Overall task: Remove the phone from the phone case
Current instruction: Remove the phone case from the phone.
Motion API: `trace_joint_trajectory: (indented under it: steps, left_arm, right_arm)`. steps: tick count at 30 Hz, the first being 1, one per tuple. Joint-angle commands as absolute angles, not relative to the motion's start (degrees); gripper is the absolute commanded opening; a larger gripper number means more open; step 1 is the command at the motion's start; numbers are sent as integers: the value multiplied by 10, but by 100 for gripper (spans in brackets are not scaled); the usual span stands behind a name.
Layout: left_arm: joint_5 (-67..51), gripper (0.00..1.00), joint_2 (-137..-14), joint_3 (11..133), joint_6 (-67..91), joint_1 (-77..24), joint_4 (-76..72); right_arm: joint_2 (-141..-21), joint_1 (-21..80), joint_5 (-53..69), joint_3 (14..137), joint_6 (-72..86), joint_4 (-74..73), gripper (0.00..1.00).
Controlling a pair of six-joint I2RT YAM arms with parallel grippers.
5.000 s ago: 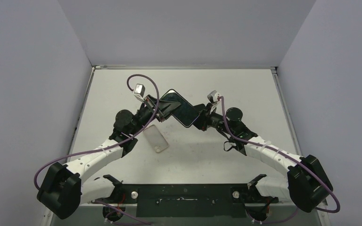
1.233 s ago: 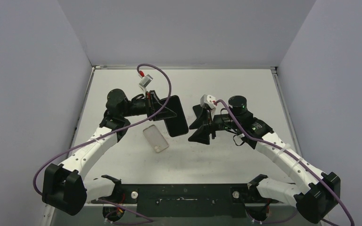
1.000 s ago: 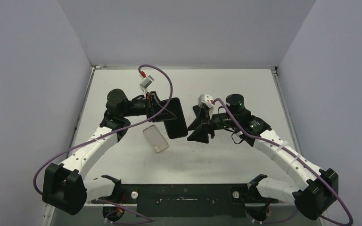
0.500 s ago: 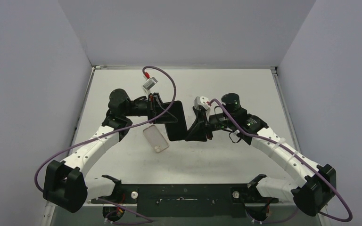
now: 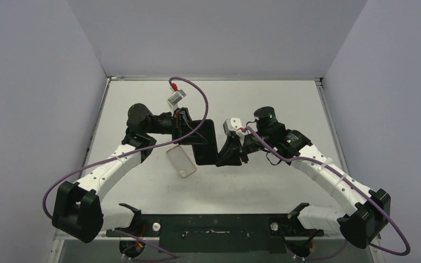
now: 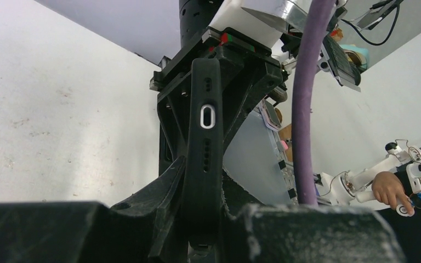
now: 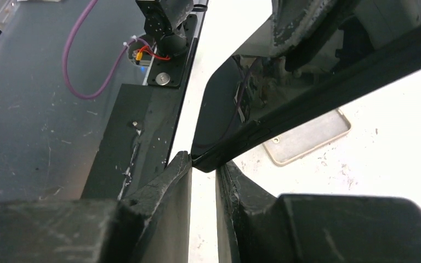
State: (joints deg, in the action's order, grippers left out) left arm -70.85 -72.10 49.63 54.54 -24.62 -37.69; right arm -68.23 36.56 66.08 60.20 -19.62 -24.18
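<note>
Top view: the phone, a dark slab in a black case, is held up over the table at frame centre, pinched from both sides. The left gripper is clamped on its upper-left part, jaws narrowed to the slab's thickness. The right gripper is closed on the lower-right edge. A translucent case is seen lying flat on the table, just lower left of the phone. Left wrist view: the black case is seen edge-on and upright at centre, with a silver-ringed port cutout. It is gripped between the left fingers at the bottom, and the right gripper's fingers are seen behind it at the top. Right wrist view: the phone is run from upper right down to a corner wedged between the nearly closed right fingers, with only a narrow gap left. The translucent case is seen on the table right of centre.
</note>
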Motion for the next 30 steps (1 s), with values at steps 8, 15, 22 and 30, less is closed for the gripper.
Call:
trace_joint_trajectory:
  steps: [8, 15, 22, 30]
  left_arm:
    - [-773, 0, -730, 535, 684, -285, -496]
    - [-774, 0, -723, 528, 685, -292, -508]
    - [-725, 0, -699, 510, 627, -256, -439]
    - [-571, 0, -689, 467, 579, -197, -363]
  right_arm:
    - [-746, 372, 560, 678, -407, -307, 0]
    - [-744, 365, 525, 668, -352, -219, 0]
    - [-701, 340, 511, 593, -192, -67, 6]
    - [-640, 333, 471, 490, -23, 55, 36]
